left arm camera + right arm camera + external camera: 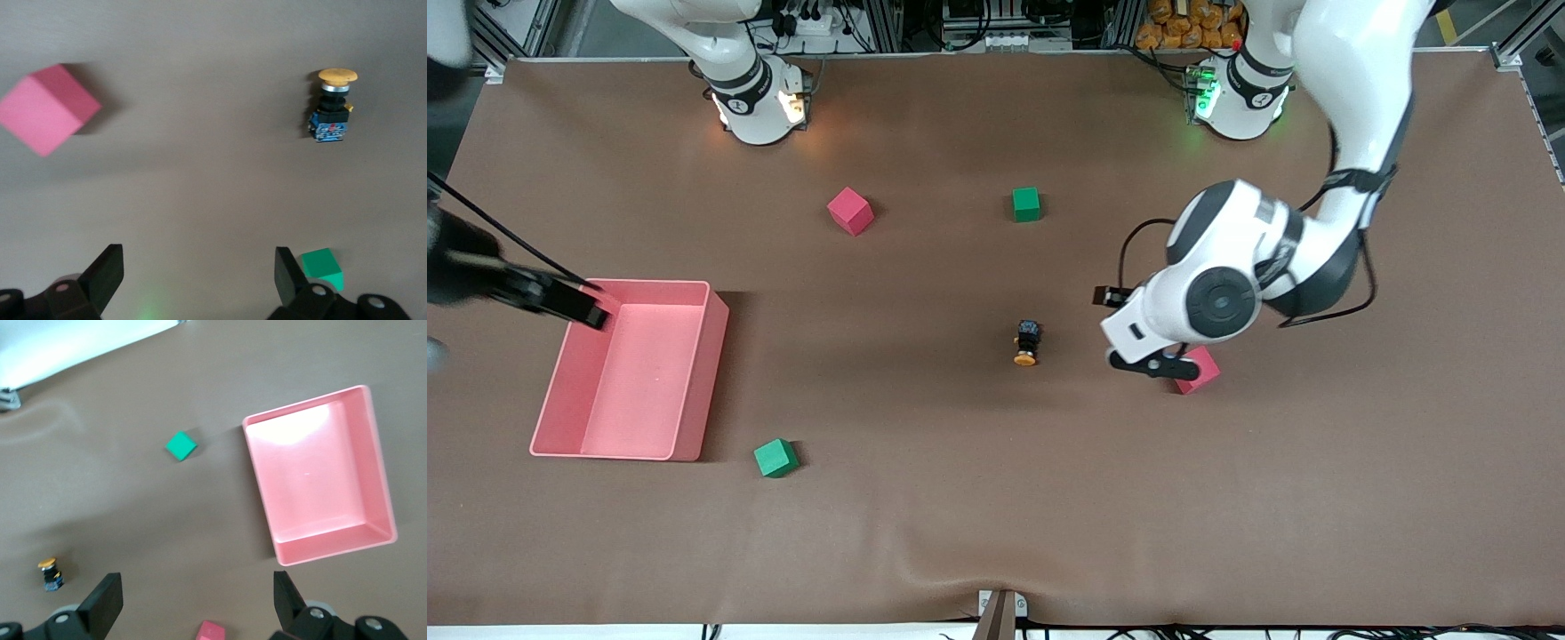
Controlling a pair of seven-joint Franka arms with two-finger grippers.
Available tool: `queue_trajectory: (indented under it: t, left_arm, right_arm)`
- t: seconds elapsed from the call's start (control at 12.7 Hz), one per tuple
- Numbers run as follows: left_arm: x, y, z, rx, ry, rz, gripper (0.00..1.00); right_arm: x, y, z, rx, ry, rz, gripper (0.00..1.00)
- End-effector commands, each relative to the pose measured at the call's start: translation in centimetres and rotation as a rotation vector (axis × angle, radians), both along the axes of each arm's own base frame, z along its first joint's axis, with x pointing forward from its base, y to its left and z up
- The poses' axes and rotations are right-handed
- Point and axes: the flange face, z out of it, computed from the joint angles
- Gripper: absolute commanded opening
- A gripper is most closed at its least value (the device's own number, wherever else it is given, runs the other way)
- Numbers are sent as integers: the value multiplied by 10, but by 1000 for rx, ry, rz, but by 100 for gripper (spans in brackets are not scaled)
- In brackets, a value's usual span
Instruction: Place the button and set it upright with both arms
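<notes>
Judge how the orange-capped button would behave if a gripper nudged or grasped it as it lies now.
The button lies on its side; its round cap would probably let it pivot or roll when nudged. The blocky body looks rigid, likely the steadier grasp. Small, so probably light.

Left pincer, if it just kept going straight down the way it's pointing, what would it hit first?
Probably bare table. The left pincer points down with open fingers, and only brown mat shows between them. The button and the pink cube lie off to the sides; height above the mat is unclear.
</notes>
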Motion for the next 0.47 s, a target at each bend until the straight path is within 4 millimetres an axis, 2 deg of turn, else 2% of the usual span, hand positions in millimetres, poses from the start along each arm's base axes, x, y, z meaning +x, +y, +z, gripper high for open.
queue_trajectory:
  t: [0.0, 0.16, 0.24, 0.31, 0.39]
  left_arm:
    - [-1, -45, -20, -18, -22, 47, 100]
    - [2, -60, -42, -46, -48, 56, 100]
    - [4, -70, -51, -63, -60, 60, 93]
    - [2, -89, -59, -77, -67, 77, 86]
    - [-2, -107, -69, -73, -75, 100, 84]
  right_arm:
    - [-48, -42, 0, -62, 14, -73, 100]
    - [-99, -62, -10, -58, -39, -86, 100]
    - [-112, -74, -12, -56, -47, -42, 100]
    - [-114, -84, -14, -56, -40, -3, 100]
    - [-113, -90, -14, -57, -41, 23, 100]
